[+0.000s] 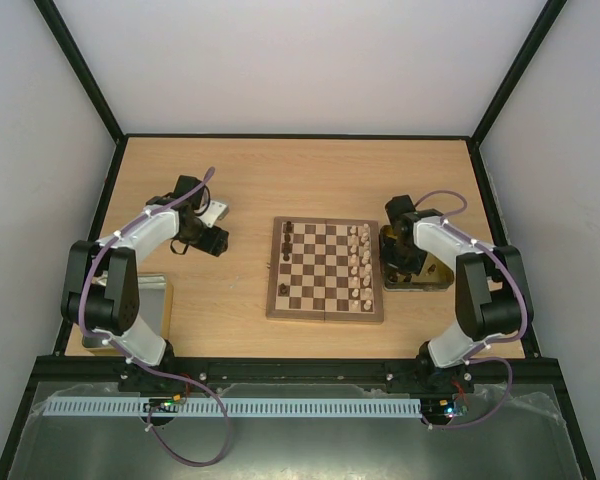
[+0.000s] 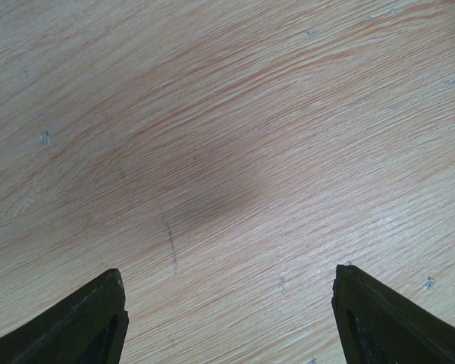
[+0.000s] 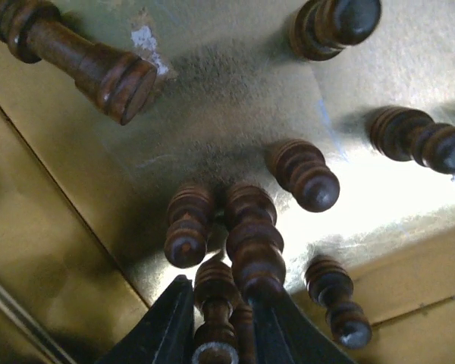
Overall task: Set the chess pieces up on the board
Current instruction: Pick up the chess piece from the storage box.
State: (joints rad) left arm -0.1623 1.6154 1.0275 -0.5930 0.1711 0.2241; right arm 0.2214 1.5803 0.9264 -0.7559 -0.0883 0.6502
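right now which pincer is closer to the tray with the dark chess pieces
Right. The right pincer is directly over the tray, tips down among the dark pieces. The left pincer hangs open over bare table, on the other side of the board.

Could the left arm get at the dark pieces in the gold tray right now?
Probably not. The tray sits right of the board, with the right gripper down among the dark pieces; the left gripper hangs open over bare table on the board's other side.
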